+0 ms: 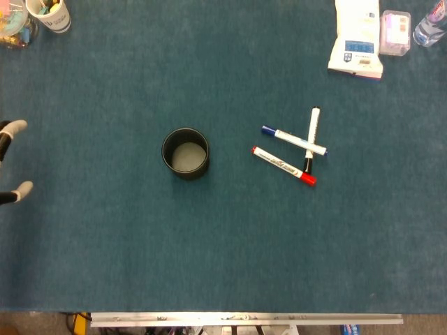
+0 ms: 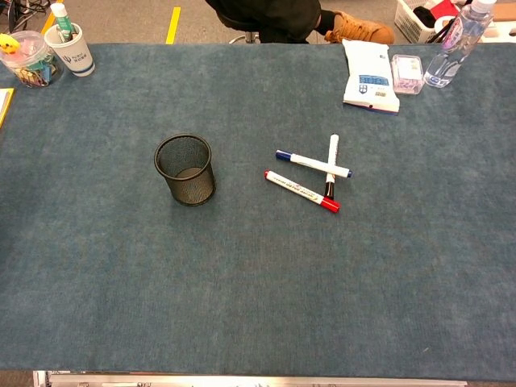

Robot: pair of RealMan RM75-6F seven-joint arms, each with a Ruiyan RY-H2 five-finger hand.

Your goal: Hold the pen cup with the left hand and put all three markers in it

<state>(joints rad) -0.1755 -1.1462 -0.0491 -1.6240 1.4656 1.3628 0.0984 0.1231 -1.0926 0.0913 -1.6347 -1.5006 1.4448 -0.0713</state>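
The black mesh pen cup (image 1: 185, 153) (image 2: 185, 169) stands upright and empty on the blue table, left of centre. To its right lie three markers in a loose pile. The blue-capped one (image 1: 293, 140) (image 2: 313, 164) and the black-tipped one (image 1: 314, 124) (image 2: 332, 153) cross each other. The red one (image 1: 283, 165) (image 2: 301, 190) lies just in front of them. Only two fingertips of my left hand (image 1: 10, 129) show, at the left edge of the head view. They are spread apart, hold nothing and are far left of the cup. My right hand is in neither view.
A paper cup (image 1: 50, 14) (image 2: 71, 50) of pens and a plastic jar (image 2: 24, 58) stand at the back left. At the back right are a white packet (image 1: 357, 38) (image 2: 368, 75), a small box (image 2: 407, 72) and a water bottle (image 2: 451, 44).
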